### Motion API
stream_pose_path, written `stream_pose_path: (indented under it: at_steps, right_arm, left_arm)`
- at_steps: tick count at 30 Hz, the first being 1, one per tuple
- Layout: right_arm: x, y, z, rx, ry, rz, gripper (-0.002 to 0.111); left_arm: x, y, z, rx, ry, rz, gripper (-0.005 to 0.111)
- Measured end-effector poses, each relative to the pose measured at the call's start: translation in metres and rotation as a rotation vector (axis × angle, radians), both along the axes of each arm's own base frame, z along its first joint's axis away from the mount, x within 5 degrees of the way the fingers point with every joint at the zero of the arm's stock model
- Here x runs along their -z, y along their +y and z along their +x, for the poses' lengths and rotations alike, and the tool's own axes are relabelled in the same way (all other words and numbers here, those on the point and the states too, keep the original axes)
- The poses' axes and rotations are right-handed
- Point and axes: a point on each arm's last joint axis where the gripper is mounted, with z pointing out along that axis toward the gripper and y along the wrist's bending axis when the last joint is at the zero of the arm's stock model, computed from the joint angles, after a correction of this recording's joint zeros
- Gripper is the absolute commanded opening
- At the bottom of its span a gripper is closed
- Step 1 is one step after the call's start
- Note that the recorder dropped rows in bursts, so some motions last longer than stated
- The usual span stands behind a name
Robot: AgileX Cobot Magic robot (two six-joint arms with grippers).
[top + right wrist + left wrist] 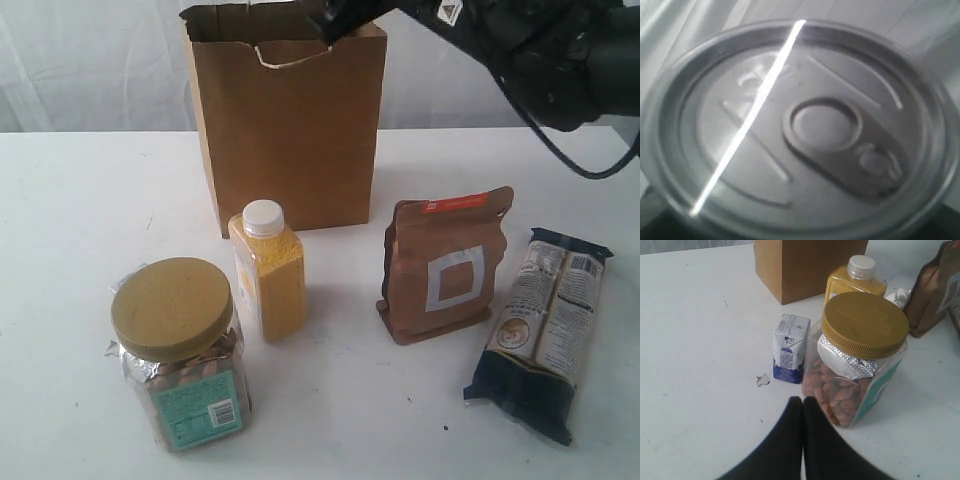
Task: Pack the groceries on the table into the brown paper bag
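Your left fingers (790,432) are shut and empty; right fingers (340,20) sit at the brown paper bag's (290,140) 12 o'clock, holding a can.

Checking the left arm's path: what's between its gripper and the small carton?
Only bare table separates the left gripper from the carton in the left wrist view; a small scrap lies off to one side.
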Motion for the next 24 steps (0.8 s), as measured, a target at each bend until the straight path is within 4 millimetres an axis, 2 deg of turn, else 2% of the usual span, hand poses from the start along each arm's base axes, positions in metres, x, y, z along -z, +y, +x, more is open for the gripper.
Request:
stream_pose_path:
  at_steps: [2,5,7,8,9,11,13,14,17,20,24]
  right_arm:
    - [-0.017,-0.009,-0.009,-0.015,0.120,0.136,0.000]
    - [-0.044,-0.031,-0.020,-0.020,0.156,0.288,0.000]
    - [-0.063,-0.056,-0.027,0.013,0.148,0.389,0.000]
    - [-0.071,-0.079,-0.027,0.069,0.169,0.471,0.000]
    - [-0.071,-0.102,-0.021,0.123,0.208,0.567,0.000]
    - [-0.059,-0.141,-0.004,0.188,0.302,0.722,0.000]
    - [-0.045,-0.165,0.021,0.123,0.402,0.804,0.000]
    - [-0.038,-0.170,0.036,0.012,0.462,0.831,0.000]
    - [-0.026,-0.159,0.068,-0.275,0.575,0.747,0.000]
    - [-0.011,-0.152,0.091,-0.388,0.623,0.677,0.000]
    - [-0.001,-0.153,0.118,-0.446,0.609,0.654,0.000]
  left_arm:
    - [0.000,0.000,0.000,0.000,0.000,0.000,0.000]
    - [0.000,0.000,0.000,0.000,0.000,0.000,0.000]
    - [0.000,0.000,0.000,0.000,0.000,0.000,0.000]
    - [0.000,0.000,0.000,0.000,0.000,0.000,0.000]
    - [0.000,0.000,0.000,0.000,0.000,0.000,0.000]
    - [0.000,0.000,0.000,0.000,0.000,0.000,0.000]
    - [0.000,0.000,0.000,0.000,0.000,0.000,0.000]
    - [0.000,0.000,0.000,0.000,0.000,0.000,0.000]
    - [0.000,0.000,0.000,0.000,0.000,0.000,0.000]
    - [0.000,0.000,0.000,0.000,0.000,0.000,0.000]
    - [0.000,0.000,0.000,0.000,0.000,0.000,0.000]
